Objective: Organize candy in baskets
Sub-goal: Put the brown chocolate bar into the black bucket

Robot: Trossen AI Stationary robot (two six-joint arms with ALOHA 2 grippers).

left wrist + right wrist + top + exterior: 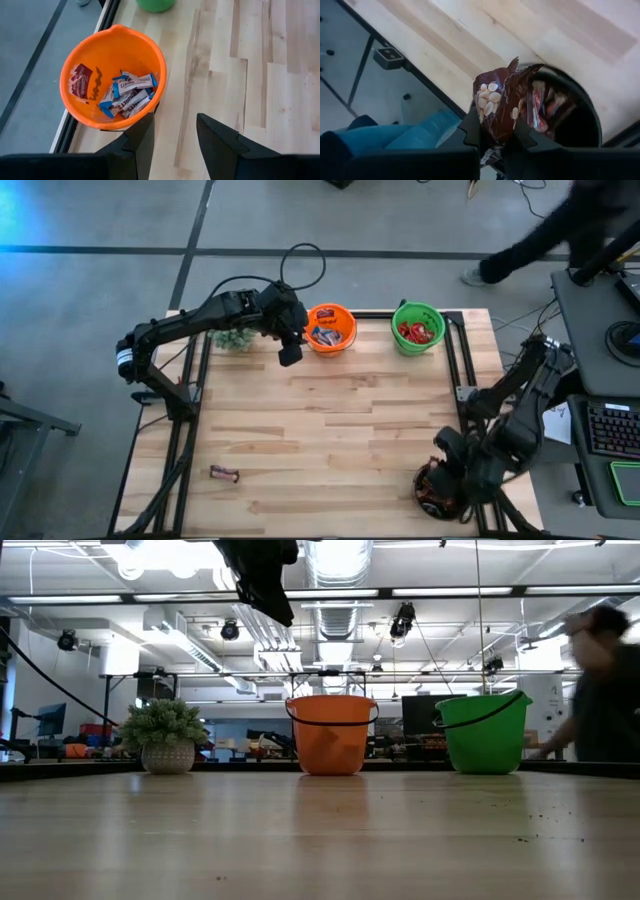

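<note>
Right gripper [496, 134] is pinching a dark brown candy packet [499, 102] just over the black bowl [580, 131], at the lower right of the high view.

Left gripper [174, 131] is hovering with fingers spread and empty beside the orange pail [112, 75], upper middle of the high view; blue-and-white candies [129, 94] are lying inside it. Red candies [417, 332] are sitting in the green pail [400, 313] to its right. One dark candy [224, 473] is lying on the table [330, 440], lower left.

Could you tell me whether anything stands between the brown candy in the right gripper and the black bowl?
Nothing visible does: the right gripper, shut on the brown candy, hangs just beside the black bowl's open rim.
</note>
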